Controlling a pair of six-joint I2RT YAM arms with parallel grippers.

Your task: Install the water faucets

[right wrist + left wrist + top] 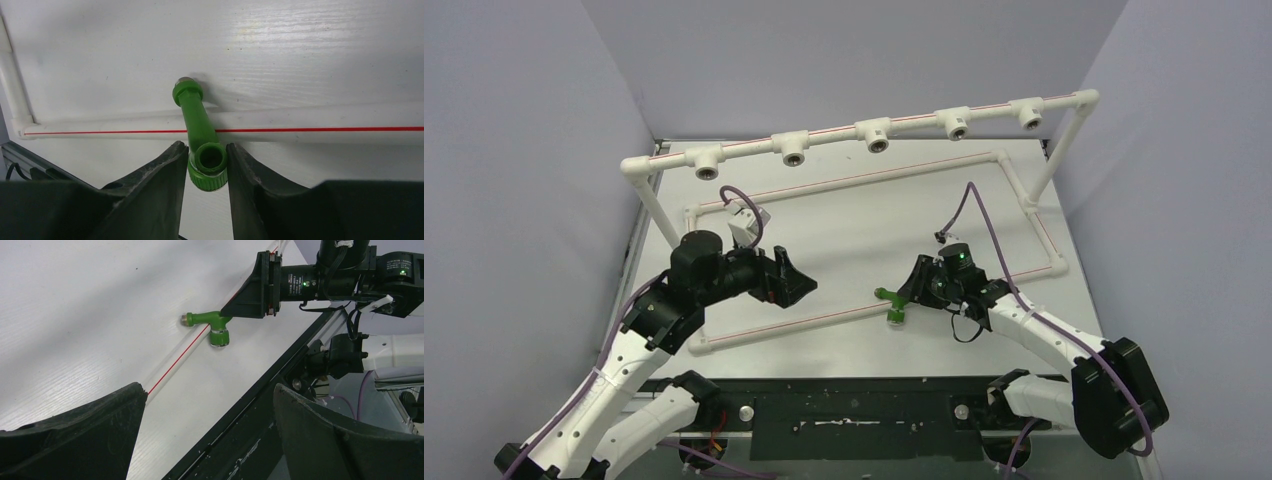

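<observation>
Small bright-green plastic tap [199,117] with bent spout and silver threaded end sits low over white table [854,220], crossing white pipe with red stripe [325,127]. Right gripper [206,167] clamped on tap's round green end, fingers touching both sides. Left gripper [796,285] spread wide, empty, well apart to left.

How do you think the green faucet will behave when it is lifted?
The green faucet looks like rigid moulded plastic, so it is probably stiff and light. With the right pincer on its round, glossy end, it may swivel, since the long body sticks out beyond.
</observation>
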